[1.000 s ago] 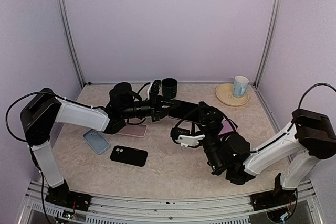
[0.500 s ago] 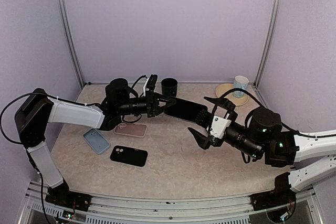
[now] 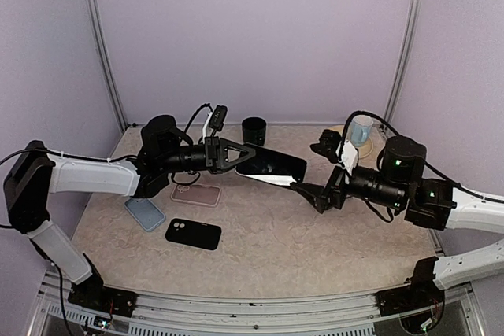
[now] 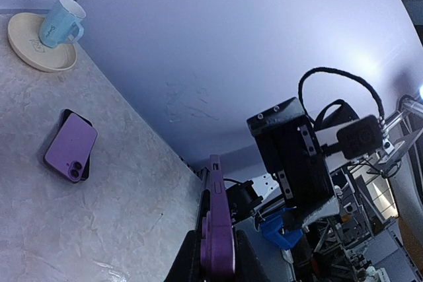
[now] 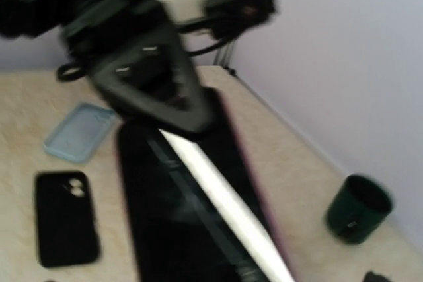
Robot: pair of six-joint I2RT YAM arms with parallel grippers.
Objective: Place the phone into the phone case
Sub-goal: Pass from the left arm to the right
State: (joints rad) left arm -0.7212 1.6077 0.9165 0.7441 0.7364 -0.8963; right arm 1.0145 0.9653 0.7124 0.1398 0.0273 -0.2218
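Phone [image 3: 272,167], frame centre: left gripper [image 3: 236,153] clamped on one end. Right gripper [image 3: 310,168], fingers spread wide: square it to the free end before you close.

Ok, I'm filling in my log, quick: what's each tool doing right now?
Left tool: closed, holding the phone.
Right tool: open, holding nothing.

No lettering readable anywhere right now, small dark mark on the pale blue mug [image 4: 58,22] too tiny to make out, phone [image 5: 173,219] screen dark, showing only glare
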